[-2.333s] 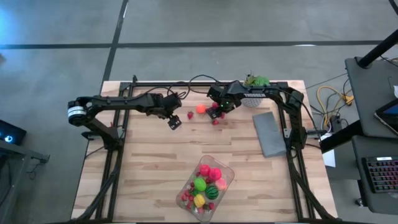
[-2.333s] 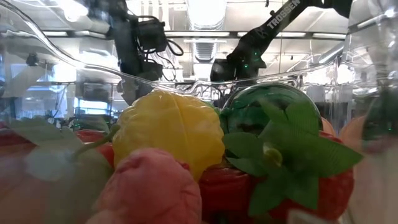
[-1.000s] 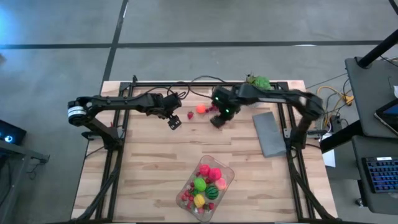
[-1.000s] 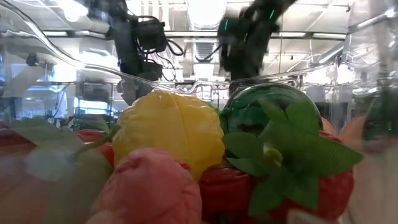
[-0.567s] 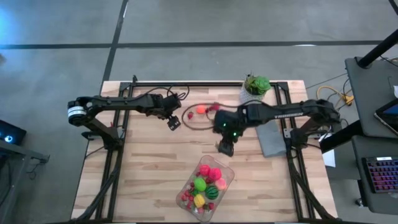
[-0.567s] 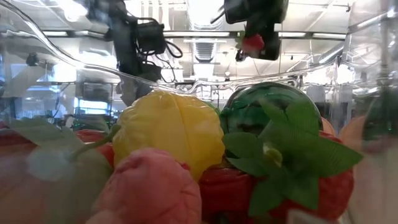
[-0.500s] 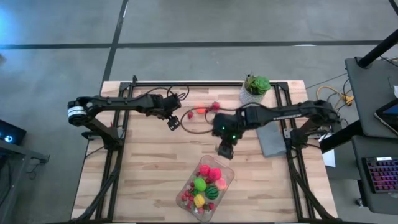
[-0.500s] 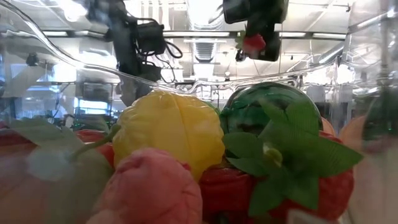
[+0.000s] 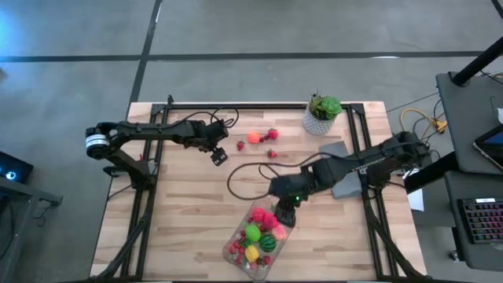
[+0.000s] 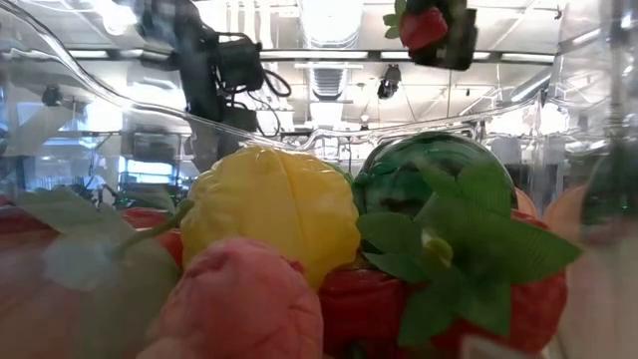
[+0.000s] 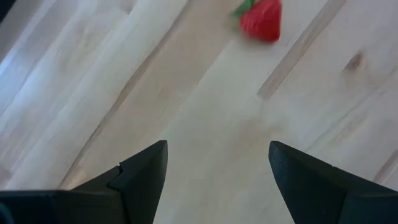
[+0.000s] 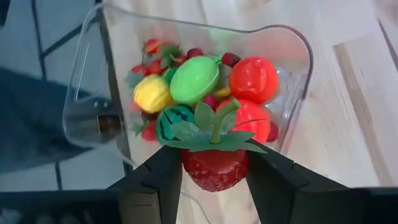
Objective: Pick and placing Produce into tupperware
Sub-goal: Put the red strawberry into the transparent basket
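right gripper point(image 12: 214, 171): fingers closed on a red strawberry point(image 12: 214, 167) with a green leafy cap, held above the tupperware's point(image 9: 288, 227) far end
left gripper point(image 11: 217, 180): jaws spread wide, nothing held, hung over bare wood near a loose strawberry point(image 11: 262, 18)
tupperware: clear plastic, rounded corners, placed at the table's point(image 9: 181, 204) near middle edge; filled with a yellow piece point(image 12: 152, 93), light green piece point(image 12: 194, 79), smooth red-orange balls point(image 12: 252, 79), a striped dark green piece point(image 12: 171, 121) and small berries
loose produce point(image 9: 254, 137): orange ball and red berries left on the wood at the far side
table: pale wood planks
other: grey flat slab point(image 9: 339, 169); potted plant point(image 9: 321, 112)
change: right arm is seen moved from the far berries to the tupperware within the last second; left arm unchanged
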Robot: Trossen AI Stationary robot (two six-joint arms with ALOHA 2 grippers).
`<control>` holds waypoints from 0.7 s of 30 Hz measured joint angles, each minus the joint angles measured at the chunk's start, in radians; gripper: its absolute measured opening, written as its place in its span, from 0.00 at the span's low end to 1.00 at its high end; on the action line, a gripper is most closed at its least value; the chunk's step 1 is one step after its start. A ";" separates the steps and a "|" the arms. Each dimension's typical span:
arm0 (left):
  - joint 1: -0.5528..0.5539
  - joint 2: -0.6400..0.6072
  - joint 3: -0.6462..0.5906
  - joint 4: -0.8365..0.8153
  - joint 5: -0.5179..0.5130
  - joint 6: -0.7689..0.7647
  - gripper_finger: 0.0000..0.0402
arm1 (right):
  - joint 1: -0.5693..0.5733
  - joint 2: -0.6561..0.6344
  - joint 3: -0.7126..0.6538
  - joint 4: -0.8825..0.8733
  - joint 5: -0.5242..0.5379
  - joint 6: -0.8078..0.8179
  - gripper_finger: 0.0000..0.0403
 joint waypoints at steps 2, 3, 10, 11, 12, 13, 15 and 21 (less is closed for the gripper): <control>0.000 0.000 0.000 0.016 0.000 0.000 0.66 | 0.039 0.000 0.000 0.004 0.077 0.063 0.37; 0.000 0.000 0.001 0.016 0.000 0.000 0.66 | 0.057 0.000 0.000 0.009 0.125 0.094 0.37; 0.000 0.000 0.006 0.106 -0.006 0.042 0.66 | 0.143 0.009 0.000 0.053 0.269 0.286 0.42; 0.000 0.000 0.008 0.110 -0.006 0.042 0.66 | 0.149 0.014 0.002 0.064 0.270 0.299 0.44; 0.000 0.000 0.011 0.111 -0.006 0.043 0.66 | 0.154 0.022 0.002 0.066 0.269 0.305 0.45; 0.000 0.000 0.013 0.113 -0.006 0.043 0.66 | 0.158 0.033 0.002 0.068 0.269 0.311 0.47; 0.000 0.000 0.013 0.126 -0.007 0.043 0.66 | 0.159 0.057 0.009 0.072 0.260 0.321 0.51; 0.000 0.000 0.013 0.141 -0.020 0.043 0.66 | 0.157 0.072 0.020 0.064 0.260 0.337 0.60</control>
